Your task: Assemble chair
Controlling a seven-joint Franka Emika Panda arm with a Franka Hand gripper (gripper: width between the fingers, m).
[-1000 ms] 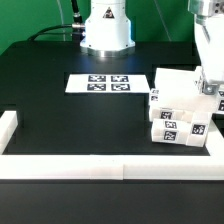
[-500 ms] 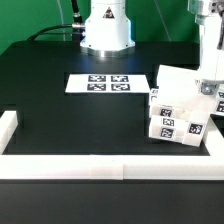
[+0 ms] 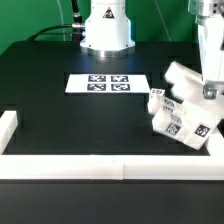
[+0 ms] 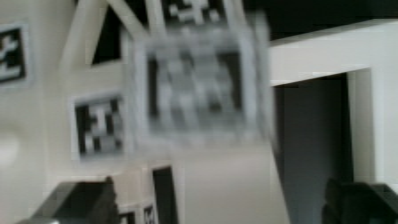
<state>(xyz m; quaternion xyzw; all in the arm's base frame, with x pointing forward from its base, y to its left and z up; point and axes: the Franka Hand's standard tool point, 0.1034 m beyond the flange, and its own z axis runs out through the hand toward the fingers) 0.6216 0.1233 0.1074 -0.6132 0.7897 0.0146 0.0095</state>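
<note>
The chair (image 3: 181, 113) is a cluster of chunky white tagged parts at the exterior view's right, leaning over at a tilt on the black table. My gripper (image 3: 208, 91) hangs right at its upper right side. In the wrist view a blurred white tagged chair part (image 4: 205, 90) runs between the jaws of my gripper (image 4: 214, 205). One dark fingertip (image 4: 80, 205) and the other (image 4: 365, 200) stand wide apart, with dark gaps beside the part. The gripper looks open and grips nothing.
The marker board (image 3: 108, 83) lies flat at the table's middle back. A low white border wall (image 3: 100, 168) runs along the front edge, with corner pieces at both sides. The robot's base (image 3: 106, 30) stands behind the board.
The jaws have opened. The chair parts, upright and stacked square before, have tipped over into a slant; the wrist view is blurred by motion.
</note>
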